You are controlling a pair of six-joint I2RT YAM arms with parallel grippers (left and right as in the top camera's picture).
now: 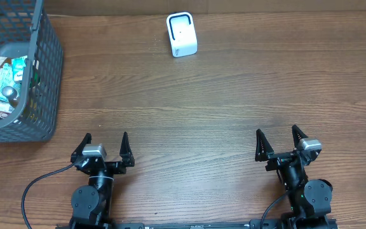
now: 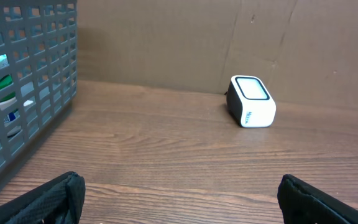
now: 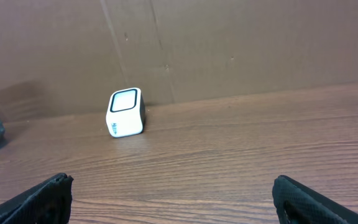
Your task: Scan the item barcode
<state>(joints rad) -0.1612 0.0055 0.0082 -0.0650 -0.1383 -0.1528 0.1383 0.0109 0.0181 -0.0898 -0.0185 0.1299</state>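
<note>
Lower frame: left hand (image 1: 106, 135) and right hand (image 1: 276, 130) spread wide, empty. An item (image 1: 5, 81) is best lifted from basket (image 1: 48, 76), upper left; barcode to be faced squarely toward scanner (image 1: 182, 35), top centre

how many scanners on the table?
1. The scanner stands at the table's far edge, near the middle, right of the basket. Basket contents are partly hidden.
</note>
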